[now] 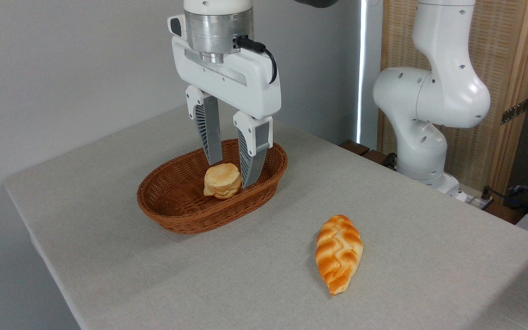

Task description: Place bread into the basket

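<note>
Camera view from the fixed spot shows our bread (222, 180) sitting inside the basket (177, 208), toward its right-hand end, looking like it rests on the weave. Our gripper (231, 174) hangs straight above it, jaws parted. We can't quite tell if the pads are touching the bun or just clear (the right finger overlaps its edge from here). Bun lies directly below the claw, so we'd guess the next move is straight up. Braided loaf (338, 253) sits well apart on the table (108, 256). Basket floor under the bun is hidden.
</note>
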Robot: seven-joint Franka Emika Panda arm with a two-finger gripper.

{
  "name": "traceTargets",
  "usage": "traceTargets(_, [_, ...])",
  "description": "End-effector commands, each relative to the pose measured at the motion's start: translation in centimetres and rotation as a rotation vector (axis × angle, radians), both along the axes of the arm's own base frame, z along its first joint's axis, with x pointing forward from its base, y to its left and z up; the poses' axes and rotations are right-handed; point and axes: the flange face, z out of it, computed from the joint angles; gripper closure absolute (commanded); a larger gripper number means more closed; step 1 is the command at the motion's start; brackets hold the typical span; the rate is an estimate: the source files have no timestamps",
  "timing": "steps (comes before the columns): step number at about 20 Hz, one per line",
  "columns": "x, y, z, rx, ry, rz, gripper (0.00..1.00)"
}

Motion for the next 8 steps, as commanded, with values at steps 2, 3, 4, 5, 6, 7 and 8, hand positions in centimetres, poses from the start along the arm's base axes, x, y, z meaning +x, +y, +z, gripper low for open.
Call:
traceTargets(2, [0.1,0.5,0.8,0.025,0.001,-0.036,0.00])
traceTargets(3, [0.1,0.9,0.8,0.022,0.001,-0.027,0.00])
traceTargets(4, [0.0,2.1,1.1,0.008,-0.005,-0.003,0.00])
traceTargets(5, [0.0,2.4,1.0,0.005,-0.004,0.005,0.00])
traceTargets(6, [0.0,2.0,1.1,0.006,-0.005,-0.001,0.00])
traceTargets(7, [0.1,1.7,0.9,0.006,-0.002,-0.006,0.00])
traceTargets(8, [0.1,1.7,0.9,0.006,-0.002,-0.007,0.00])
